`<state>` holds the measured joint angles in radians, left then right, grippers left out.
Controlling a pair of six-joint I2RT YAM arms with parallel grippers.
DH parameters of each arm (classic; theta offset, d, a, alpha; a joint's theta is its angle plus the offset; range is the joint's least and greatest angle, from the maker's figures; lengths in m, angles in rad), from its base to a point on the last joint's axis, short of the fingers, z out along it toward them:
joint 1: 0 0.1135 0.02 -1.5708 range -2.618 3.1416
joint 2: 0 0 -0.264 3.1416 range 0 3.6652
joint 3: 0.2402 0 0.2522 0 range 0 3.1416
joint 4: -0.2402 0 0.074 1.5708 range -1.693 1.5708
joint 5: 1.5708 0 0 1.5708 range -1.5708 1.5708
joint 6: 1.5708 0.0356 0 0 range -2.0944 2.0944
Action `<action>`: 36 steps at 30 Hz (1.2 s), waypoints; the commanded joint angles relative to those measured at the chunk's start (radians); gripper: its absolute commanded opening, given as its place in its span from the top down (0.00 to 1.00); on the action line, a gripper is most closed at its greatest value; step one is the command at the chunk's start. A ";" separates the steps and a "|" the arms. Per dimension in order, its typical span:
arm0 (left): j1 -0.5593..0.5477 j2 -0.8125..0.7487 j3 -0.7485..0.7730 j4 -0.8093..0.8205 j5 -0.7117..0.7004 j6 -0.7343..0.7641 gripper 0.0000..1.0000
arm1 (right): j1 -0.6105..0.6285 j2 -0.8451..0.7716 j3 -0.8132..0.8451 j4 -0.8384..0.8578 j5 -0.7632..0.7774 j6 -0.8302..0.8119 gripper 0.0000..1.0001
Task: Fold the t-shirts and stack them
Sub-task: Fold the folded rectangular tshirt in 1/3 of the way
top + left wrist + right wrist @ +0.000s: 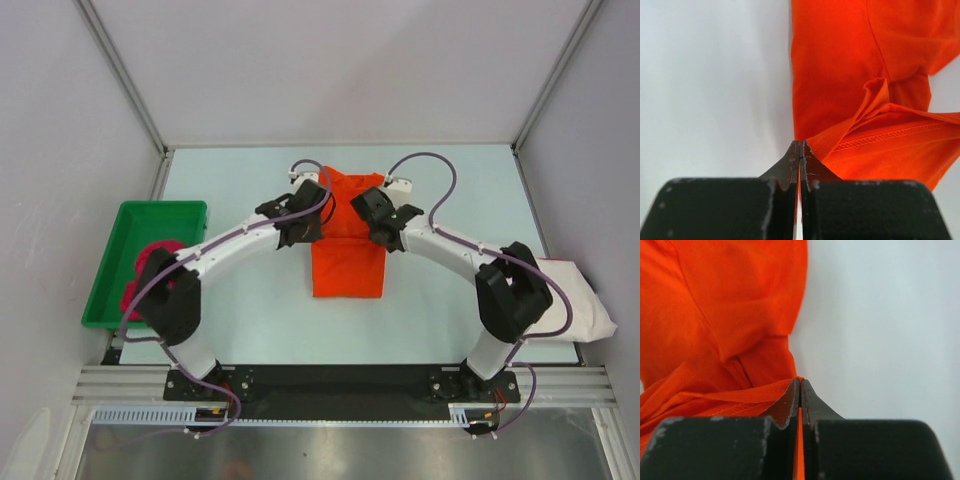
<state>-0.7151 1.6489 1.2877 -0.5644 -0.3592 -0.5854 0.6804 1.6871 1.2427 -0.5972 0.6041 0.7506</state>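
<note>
The bright orange t-shirt lies partly folded at the table's middle. My left gripper is shut on its left edge, and the cloth lifts from the jaw tips. My right gripper is shut on its right edge, with orange cloth pinched between the jaws. Both grippers sit over the shirt's far part. The magenta-pink t-shirt lies crumpled in the green tray. The off-white t-shirt lies at the table's right edge, partly under my right arm.
The green plastic tray stands at the table's left edge. Grey walls with metal frame posts close in the back and sides. The pale table surface shows around the orange shirt.
</note>
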 commanded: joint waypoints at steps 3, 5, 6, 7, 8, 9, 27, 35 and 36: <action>0.085 0.158 0.143 0.029 0.086 0.062 1.00 | -0.054 0.108 0.142 0.082 -0.041 -0.122 1.00; 0.101 0.213 0.177 0.034 0.095 0.074 1.00 | -0.065 0.151 0.167 0.095 -0.058 -0.132 1.00; 0.108 0.232 0.191 0.031 0.104 0.076 1.00 | -0.070 0.163 0.173 0.097 -0.063 -0.135 1.00; 0.114 0.251 0.205 0.028 0.112 0.082 1.00 | -0.077 0.187 0.181 0.100 -0.069 -0.137 1.00; 0.123 0.268 0.234 0.021 0.114 0.088 1.00 | -0.082 0.197 0.185 0.105 -0.076 -0.138 1.00; 0.128 0.299 0.246 0.012 0.117 0.088 1.00 | -0.084 0.206 0.192 0.103 -0.078 -0.138 1.00; 0.163 0.474 0.458 -0.032 0.169 0.088 1.00 | -0.159 0.273 0.141 0.142 -0.119 -0.129 1.00; 0.186 0.384 0.429 -0.029 0.123 0.042 0.67 | -0.153 0.227 0.165 0.188 -0.112 -0.154 0.44; 0.184 0.332 0.423 -0.023 0.105 0.036 0.62 | -0.150 0.212 0.184 0.180 -0.100 -0.154 0.40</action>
<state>-0.5415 2.1178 1.7111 -0.6041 -0.2058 -0.5167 0.5266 1.9690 1.3796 -0.4534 0.4728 0.6174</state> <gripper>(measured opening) 0.269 0.512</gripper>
